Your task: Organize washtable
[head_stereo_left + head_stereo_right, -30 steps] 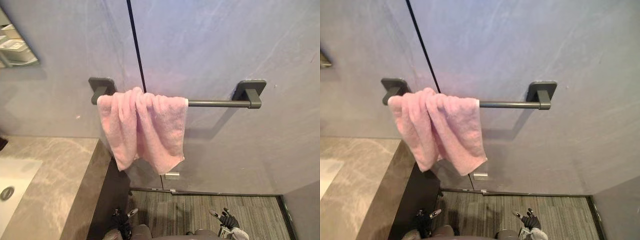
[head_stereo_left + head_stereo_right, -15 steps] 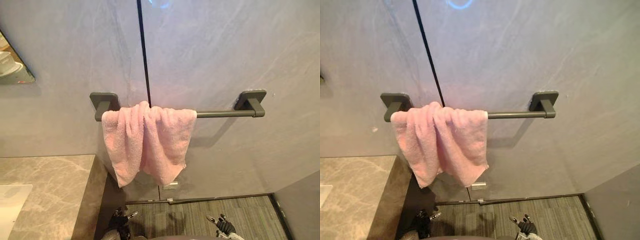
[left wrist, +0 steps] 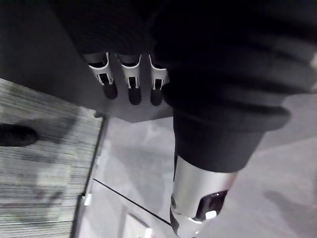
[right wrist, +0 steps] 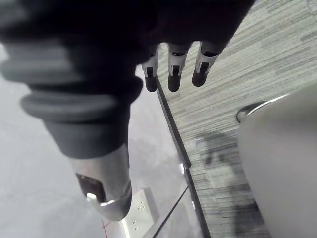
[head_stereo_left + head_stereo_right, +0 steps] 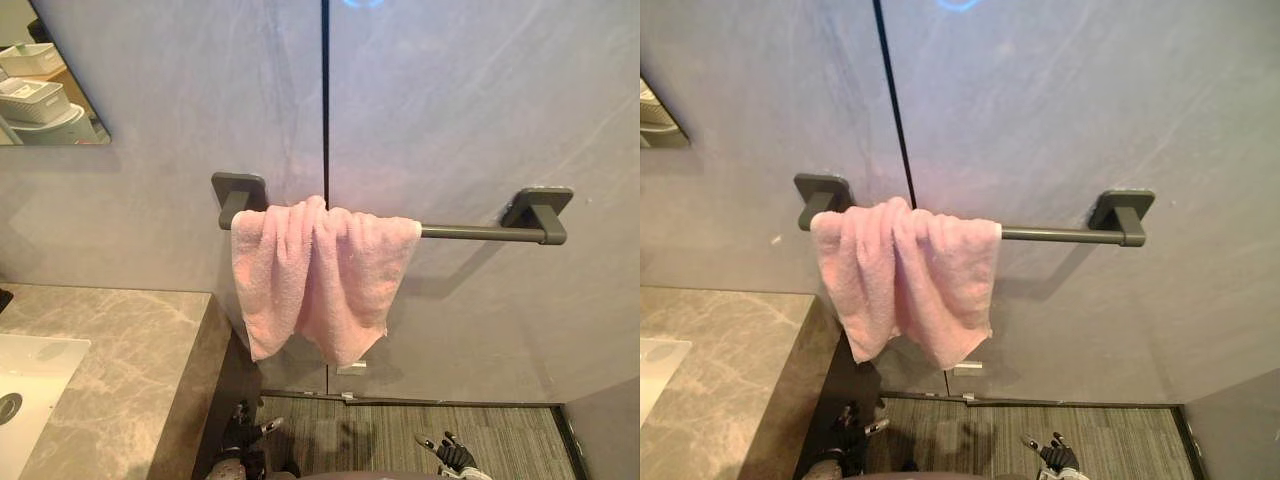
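Observation:
A pink towel (image 5: 315,272) hangs bunched over the left end of a dark wall-mounted towel bar (image 5: 480,233). The marble washtable (image 5: 110,375) with a white sink (image 5: 25,385) sits at the lower left. My left hand (image 5: 243,440) hangs low by the washtable's dark side, fingers (image 3: 130,84) relaxed and holding nothing. Low at the right over the striped floor is my right hand (image 5: 455,455), its fingers (image 4: 171,74) also relaxed and empty. Both hands are far below the towel.
A mirror (image 5: 45,85) at the upper left reflects white baskets. A dark vertical seam (image 5: 325,100) splits the grey wall. A white socket (image 5: 350,367) sits low on the wall above the grey striped floor (image 5: 400,430).
The camera has shifted, moving the whole scene right and slightly down in view. The towel stays on the bar and both hands stay low.

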Robot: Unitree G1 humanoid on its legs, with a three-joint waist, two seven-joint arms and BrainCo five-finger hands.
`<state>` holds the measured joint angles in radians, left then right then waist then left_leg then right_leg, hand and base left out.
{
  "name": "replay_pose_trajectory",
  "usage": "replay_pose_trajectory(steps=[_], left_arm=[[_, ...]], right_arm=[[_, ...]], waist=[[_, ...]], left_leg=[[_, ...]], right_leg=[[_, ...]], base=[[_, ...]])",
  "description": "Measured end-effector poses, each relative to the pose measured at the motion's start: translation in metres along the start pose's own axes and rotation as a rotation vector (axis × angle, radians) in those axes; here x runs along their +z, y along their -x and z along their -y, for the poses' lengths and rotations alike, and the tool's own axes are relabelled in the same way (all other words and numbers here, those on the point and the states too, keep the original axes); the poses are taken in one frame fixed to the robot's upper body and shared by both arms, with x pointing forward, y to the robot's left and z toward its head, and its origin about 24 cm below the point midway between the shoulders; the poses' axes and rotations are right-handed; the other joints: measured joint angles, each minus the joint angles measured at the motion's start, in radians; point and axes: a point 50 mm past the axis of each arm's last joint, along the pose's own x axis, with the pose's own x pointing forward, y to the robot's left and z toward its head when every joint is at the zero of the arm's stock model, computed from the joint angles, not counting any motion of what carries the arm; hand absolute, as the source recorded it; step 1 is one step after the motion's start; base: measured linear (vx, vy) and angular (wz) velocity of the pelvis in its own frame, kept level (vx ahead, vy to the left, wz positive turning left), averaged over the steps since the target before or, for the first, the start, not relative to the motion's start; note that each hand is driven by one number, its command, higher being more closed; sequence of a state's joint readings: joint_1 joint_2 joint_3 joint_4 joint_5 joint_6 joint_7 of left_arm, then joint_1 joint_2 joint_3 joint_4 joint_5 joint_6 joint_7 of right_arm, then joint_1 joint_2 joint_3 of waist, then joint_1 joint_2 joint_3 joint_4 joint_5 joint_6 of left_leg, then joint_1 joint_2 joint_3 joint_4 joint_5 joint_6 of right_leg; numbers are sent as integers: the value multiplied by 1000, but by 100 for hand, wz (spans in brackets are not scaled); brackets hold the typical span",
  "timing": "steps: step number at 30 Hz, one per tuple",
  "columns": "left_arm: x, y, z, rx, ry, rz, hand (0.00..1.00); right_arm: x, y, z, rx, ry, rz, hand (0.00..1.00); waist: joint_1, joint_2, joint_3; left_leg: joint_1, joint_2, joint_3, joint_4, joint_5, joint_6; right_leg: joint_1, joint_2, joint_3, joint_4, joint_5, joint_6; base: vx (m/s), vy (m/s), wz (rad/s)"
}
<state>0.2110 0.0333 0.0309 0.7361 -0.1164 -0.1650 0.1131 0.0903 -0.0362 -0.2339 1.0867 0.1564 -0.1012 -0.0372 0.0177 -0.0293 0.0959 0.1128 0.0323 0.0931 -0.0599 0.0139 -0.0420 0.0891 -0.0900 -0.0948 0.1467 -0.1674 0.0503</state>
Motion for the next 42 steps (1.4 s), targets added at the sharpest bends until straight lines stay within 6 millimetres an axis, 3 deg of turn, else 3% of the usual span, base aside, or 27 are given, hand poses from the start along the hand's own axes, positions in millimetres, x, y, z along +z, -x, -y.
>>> replay_pose_trajectory(steps=[9,20,25,31,41,42], left_arm=[[66,19,5,-21,145,343,0],[118,43,13,-57,130,599,0],[129,49,13,-40,82,660,0],[130,48,9,-25,64,664,0],[127,44,2,-14,-24,651,0],[125,43,2,-13,-27,637,100]], right_arm=[[5,5,-7,11,19,69,0],[0,9,-11,33,42,75,0],[0,9,-11,36,46,74,0],[0,9,-7,28,55,71,0],[0,6,-2,19,79,48,0],[0,6,-2,19,80,47,0]], waist=[[26,19,9],[28,18,-5],[26,20,-19],[23,38,-50],[21,41,-61],[21,43,-63]], left_leg=[[9,4,-16,-4,9,-5],[22,12,-10,8,7,-8],[24,21,2,9,4,-12],[24,37,24,8,-1,-19],[26,47,44,-2,-1,-22],[26,48,45,-5,0,-22]], right_leg=[[14,-2,-31,11,-3,0],[28,-15,-34,26,-17,5],[24,-4,-18,26,-16,4],[11,13,9,24,-13,-1],[6,42,35,-3,5,-18],[6,44,38,-9,10,-19]], base=[[-32,-16,6],[-19,-9,2],[-16,-27,-8],[-4,-38,-14],[-4,-29,-8],[8,-16,-10]])
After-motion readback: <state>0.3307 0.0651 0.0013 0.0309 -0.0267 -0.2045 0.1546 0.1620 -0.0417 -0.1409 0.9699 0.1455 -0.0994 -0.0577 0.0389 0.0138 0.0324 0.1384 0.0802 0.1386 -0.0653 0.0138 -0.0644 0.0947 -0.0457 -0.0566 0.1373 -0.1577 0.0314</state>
